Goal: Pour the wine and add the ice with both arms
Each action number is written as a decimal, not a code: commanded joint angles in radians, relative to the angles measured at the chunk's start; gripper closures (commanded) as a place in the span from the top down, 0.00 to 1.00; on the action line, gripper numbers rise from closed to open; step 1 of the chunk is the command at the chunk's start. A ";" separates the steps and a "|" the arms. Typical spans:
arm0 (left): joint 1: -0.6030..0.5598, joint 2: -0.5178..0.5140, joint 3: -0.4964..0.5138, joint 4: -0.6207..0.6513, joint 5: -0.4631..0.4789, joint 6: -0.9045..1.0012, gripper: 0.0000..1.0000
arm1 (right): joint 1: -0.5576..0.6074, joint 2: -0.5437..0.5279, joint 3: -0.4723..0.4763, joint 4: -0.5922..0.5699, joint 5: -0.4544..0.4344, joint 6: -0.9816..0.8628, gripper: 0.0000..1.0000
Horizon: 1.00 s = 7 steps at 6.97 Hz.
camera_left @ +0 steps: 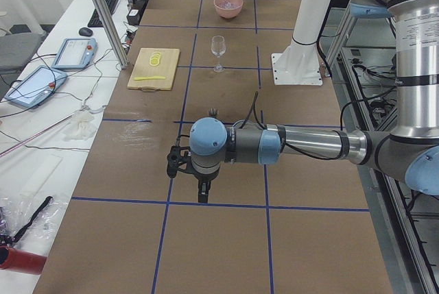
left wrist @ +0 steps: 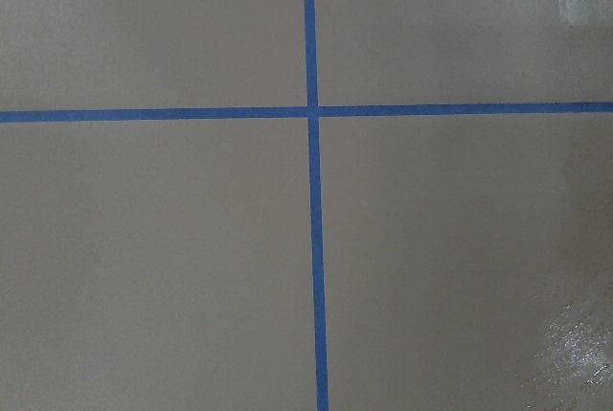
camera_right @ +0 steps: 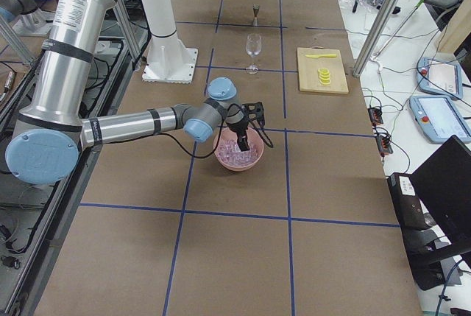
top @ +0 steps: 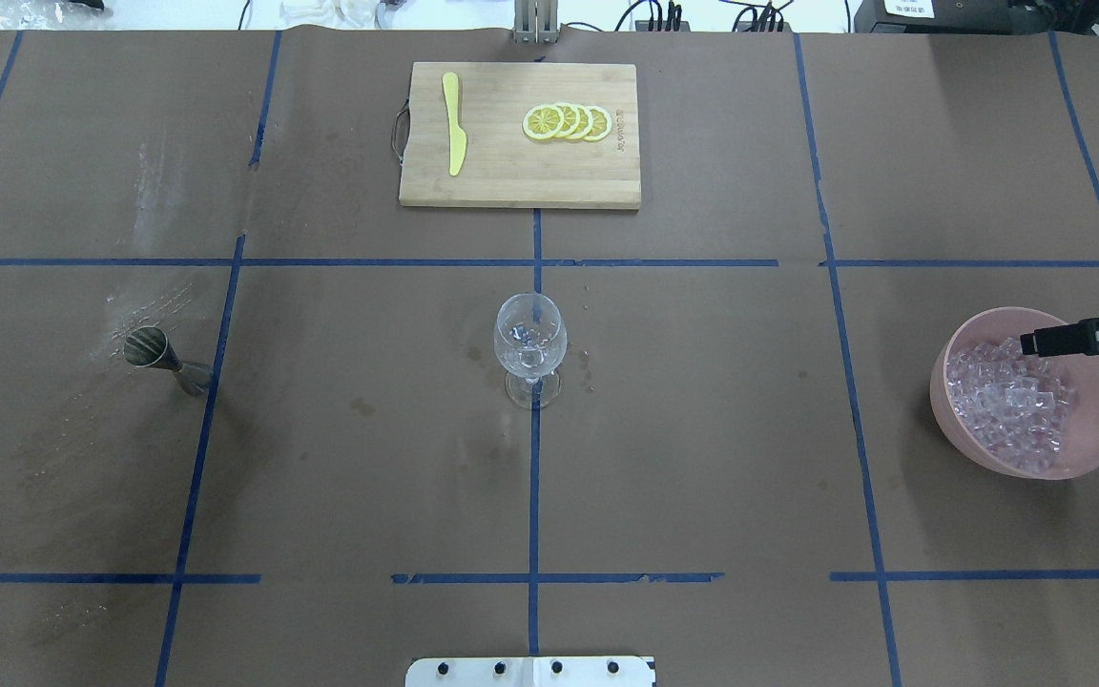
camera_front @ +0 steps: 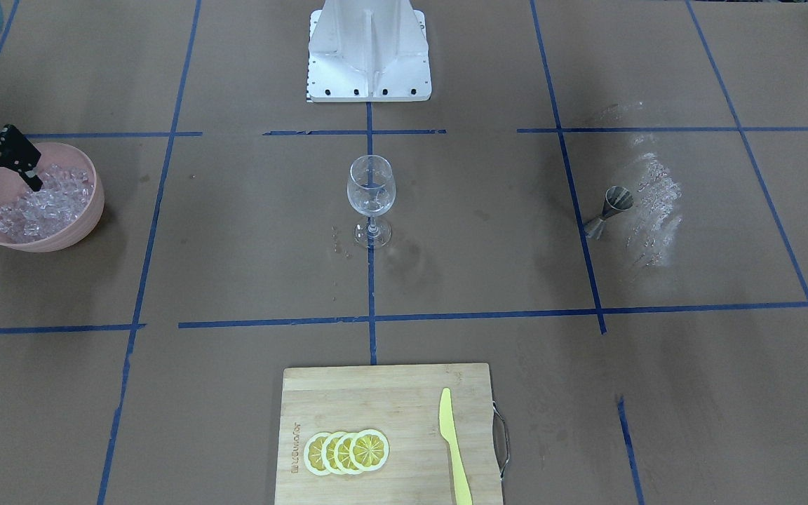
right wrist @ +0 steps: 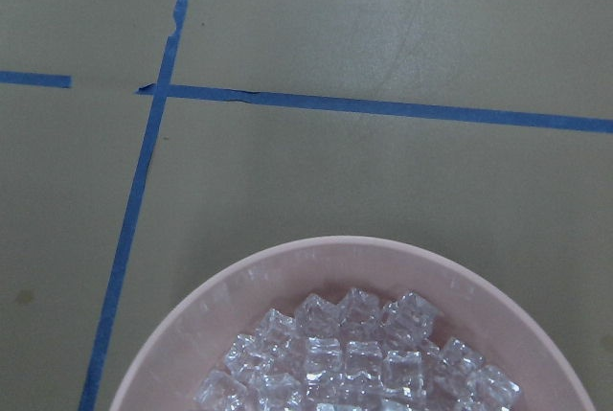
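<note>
Held black two-finger right gripper point(camera_front: 6, 193) spread over clear glassy ice cubes point(camera_front: 43, 200) in round pink bowl point(camera_front: 60, 242) at overhead three o'clock — could not tell for black left gripper point(camera_left: 203, 197), high over bare taped table.

The front-facing camera looks steeply down from across the table point(camera_front: 236, 266), the robot's base point(camera_front: 367, 63) at its top edge; the overhead camera looks forward from behind, that base at its bottom; both share the wine glass point(camera_front: 371, 189), cutting board point(camera_front: 376, 393) and pink bowl point(camera_front: 88, 221); the side cameras look along the table from opposite ends; the left wrist camera faces close down on crossed blue tape point(left wrist: 311, 111); the right wrist camera, on the bowl's ice point(right wrist: 350, 353).
</note>
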 commanded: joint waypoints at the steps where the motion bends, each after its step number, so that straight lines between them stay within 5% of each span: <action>1: 0.000 -0.004 0.000 0.000 -0.001 0.000 1.00 | -0.076 -0.012 -0.018 0.020 -0.084 0.044 0.93; 6: 0.002 -0.009 -0.002 0.000 -0.001 0.000 1.00 | -0.136 -0.037 -0.025 0.020 -0.124 0.035 0.79; 7: 0.002 -0.010 -0.002 0.000 -0.001 -0.002 1.00 | -0.139 -0.035 -0.025 0.020 -0.124 0.030 0.62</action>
